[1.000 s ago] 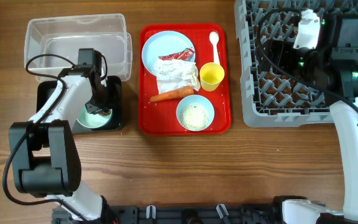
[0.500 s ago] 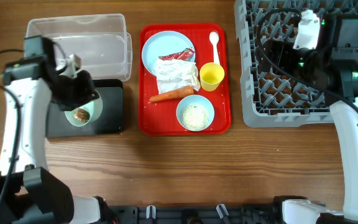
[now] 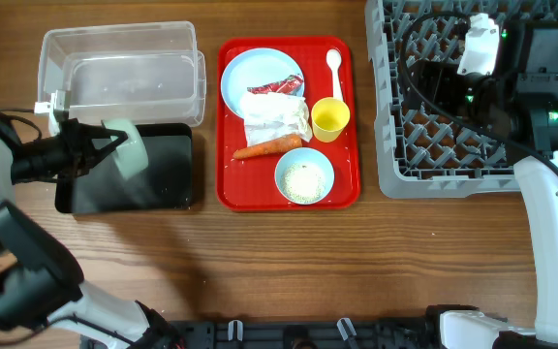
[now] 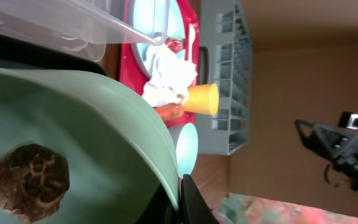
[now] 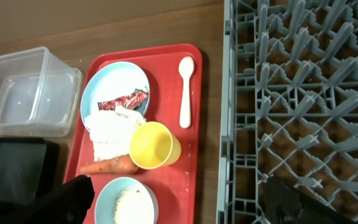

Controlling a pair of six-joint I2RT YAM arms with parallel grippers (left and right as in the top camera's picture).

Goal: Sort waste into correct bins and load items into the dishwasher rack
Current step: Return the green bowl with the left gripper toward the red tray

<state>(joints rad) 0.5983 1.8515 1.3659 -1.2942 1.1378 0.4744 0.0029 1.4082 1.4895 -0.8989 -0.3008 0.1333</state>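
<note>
The left hand [image 3: 109, 145] was clamped on the rim of the pale green bowl [image 3: 132, 152], holding it tipped steeply on its side above the black tray [image 3: 158, 184], just beside the clear tub [image 3: 124, 68]. In the left wrist view the small brown lump [image 4: 30, 183] lay against the bowl's inner wall, so it had not yet dropped out. The likeliest trouble was that the lump would cling to the wall and stay put however far the bowl was tilted, so the bowl might go to the rack dirty. A shake to free it could fling the lump past the tray onto the table or into the tub. The grip was only a pinch on a smooth rim, and with the bowl this far over it could twist or slip free. The right hand [image 5: 179, 190] hovered open and empty over the grey rack [image 3: 405, 145], well apart from all this. The red serving tray [image 3: 260, 194] carried the blue plate [image 3: 245, 73] with the wrapper [image 3: 277, 86] and napkins [image 3: 274, 118], the carrot [image 3: 269, 146], the yellow cup [image 3: 329, 119], the spoon [image 3: 334, 66] and the blue bowl [image 3: 304, 176] of rice. Those things sat closely packed, so any later reach there risked scattering grains.
</note>
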